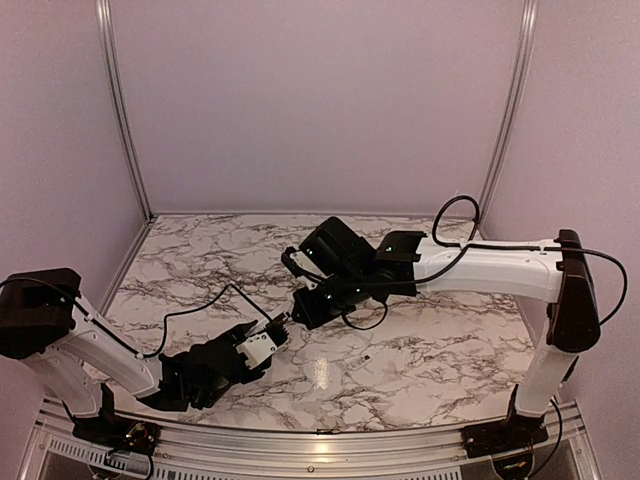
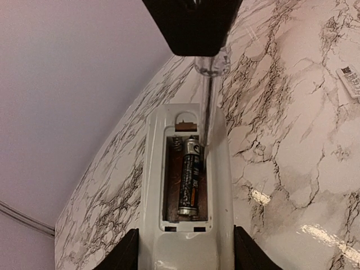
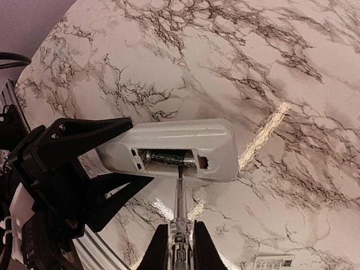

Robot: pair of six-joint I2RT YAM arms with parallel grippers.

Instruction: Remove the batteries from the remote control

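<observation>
Above a white, grey-veined marble-pattern tabletop (image 1: 450, 370), near its front edge: L gripper (image 2: 185, 247) is clamped on a slim white plastic remote control (image 2: 185, 121). Its black jaws press on both long sides of the remote's near end, w/ the open back turned toward the wrist cam. Whether the remote rests on the top or hangs clear of it can't be told.

R gripper (image 3: 179, 247), coming in from the opposite side, is closed tight on a thin tool (image 3: 179, 197) w/ clear plastic handle and grey metal shaft. Its jaws squeeze the handle. The tool's tip reaches the edge of the remote's brown rectangular battery bay (image 2: 174, 169), at or just beside the grey-capped end of the cell inside. Actual contact isn't clear.

One dark cylindrical battery (image 2: 190, 180) w/ orange markings lies lengthwise in the bay, in the slot on the tool's side. The neighbouring slot shows its brown floor and a small metal coil spring (image 2: 176, 144) at the far end.

On the tabletop, well apart from both grippers & toward the R arm's side, lies a small flat white rectangular piece (image 2: 350, 81) w/ dark markings.
</observation>
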